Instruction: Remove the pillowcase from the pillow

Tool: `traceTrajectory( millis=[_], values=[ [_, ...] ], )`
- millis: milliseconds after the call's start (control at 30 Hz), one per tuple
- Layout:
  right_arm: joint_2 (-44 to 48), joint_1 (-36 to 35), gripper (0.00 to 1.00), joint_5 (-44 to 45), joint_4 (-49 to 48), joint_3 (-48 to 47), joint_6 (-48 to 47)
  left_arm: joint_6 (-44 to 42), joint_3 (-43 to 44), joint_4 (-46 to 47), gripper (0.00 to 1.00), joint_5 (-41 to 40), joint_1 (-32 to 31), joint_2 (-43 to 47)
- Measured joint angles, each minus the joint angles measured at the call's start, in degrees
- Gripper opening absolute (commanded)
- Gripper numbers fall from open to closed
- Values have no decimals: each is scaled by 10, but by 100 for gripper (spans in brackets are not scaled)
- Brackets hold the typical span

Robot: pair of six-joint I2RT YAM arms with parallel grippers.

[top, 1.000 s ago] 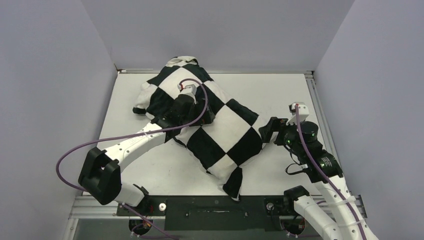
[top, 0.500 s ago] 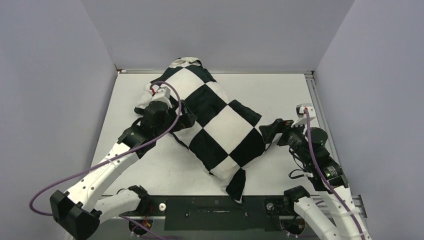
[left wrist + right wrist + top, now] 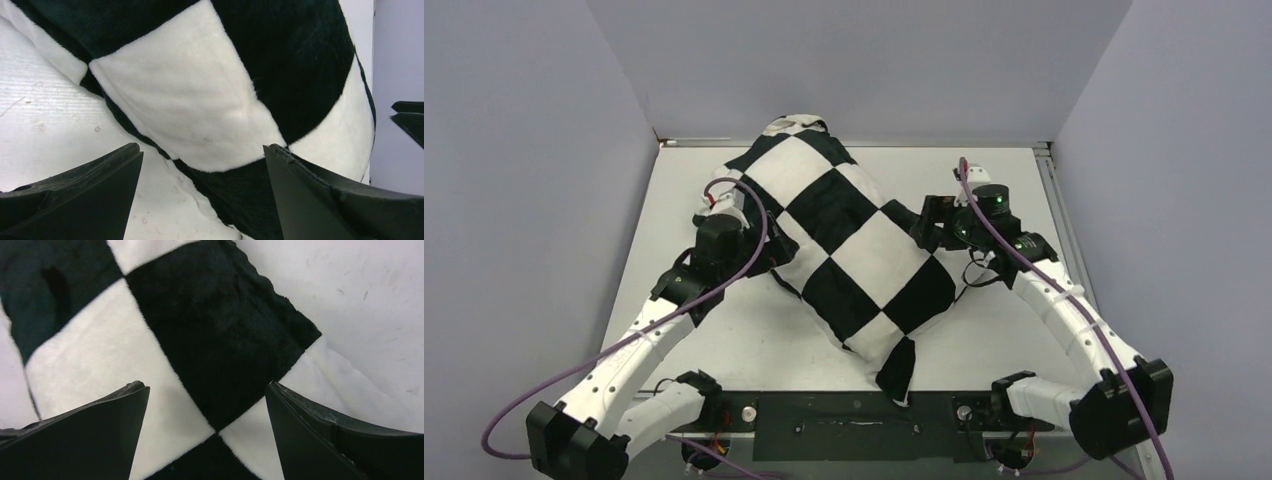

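The black and white checkered pillowcase (image 3: 854,240) lies diagonally across the white table, stuffed and plump, one corner hanging at the front edge. The pillow is hidden inside it; I cannot tell if the white bit at its far end is pillow. My left gripper (image 3: 767,252) is open at the cover's left edge, high over the table; in the left wrist view (image 3: 201,150) its jaws frame the pillowcase (image 3: 200,90). My right gripper (image 3: 927,222) is open over the cover's right corner; the right wrist view (image 3: 206,386) shows the pillowcase (image 3: 215,340) between its jaws.
The white table (image 3: 724,330) is enclosed by grey walls on the left, back and right. A metal rail runs along the table's right edge (image 3: 1056,200). The left arm's purple cable (image 3: 574,370) loops over the near left of the table.
My left arm has drawn back leftward off the pillowcase's top to its left edge. My right arm has swung from the table's right side farther back and left, onto the cover's right corner.
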State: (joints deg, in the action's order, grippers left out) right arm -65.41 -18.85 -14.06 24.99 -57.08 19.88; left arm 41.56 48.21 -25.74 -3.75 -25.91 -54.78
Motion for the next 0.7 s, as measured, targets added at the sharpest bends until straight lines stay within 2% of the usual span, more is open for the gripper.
traceTrajectory(
  millis=[133,300,467,700],
  values=[
    [-65,0,90,-11,-17,3,-3,0,13,36,96,26,11,-74],
    [-66,-6,90,-37,-52,54,6,-7,75,74,96,60,17,-201],
    [3,-41,90,-38,-69,114,29,-21,150,87,96,104,20,-311],
    [109,-125,90,-42,-39,179,79,-28,226,114,96,131,24,-381]
  ],
)
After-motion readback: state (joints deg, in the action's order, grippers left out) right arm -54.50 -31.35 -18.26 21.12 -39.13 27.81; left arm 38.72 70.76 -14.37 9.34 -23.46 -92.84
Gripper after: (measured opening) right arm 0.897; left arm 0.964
